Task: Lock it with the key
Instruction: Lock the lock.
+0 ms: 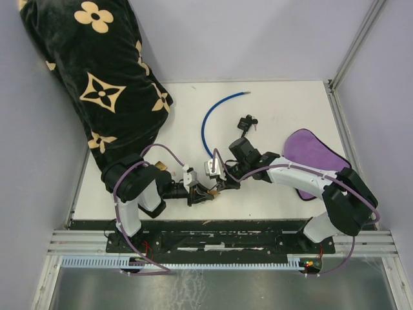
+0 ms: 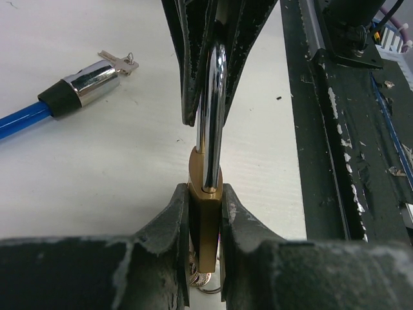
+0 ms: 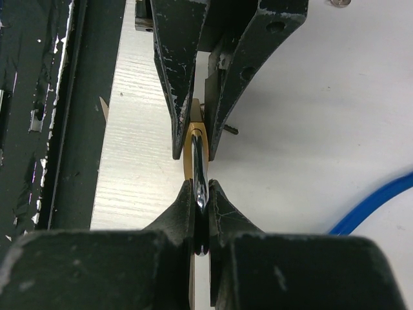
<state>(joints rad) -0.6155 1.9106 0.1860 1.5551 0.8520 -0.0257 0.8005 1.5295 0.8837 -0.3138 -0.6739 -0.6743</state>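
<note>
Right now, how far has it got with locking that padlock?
Done: the padlock is gripped at both ends. In hand: the left gripper clamps its brass body, and the right gripper pinches the shackle. Left: turning the key. Only a key ring shows at the body's base, with neither gripper on it.

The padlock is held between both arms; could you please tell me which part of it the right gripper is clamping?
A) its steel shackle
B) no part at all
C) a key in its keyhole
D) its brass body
A: in the right wrist view, the right gripper is closed on the silver shackle, while the left gripper clamps the brass body.
</note>
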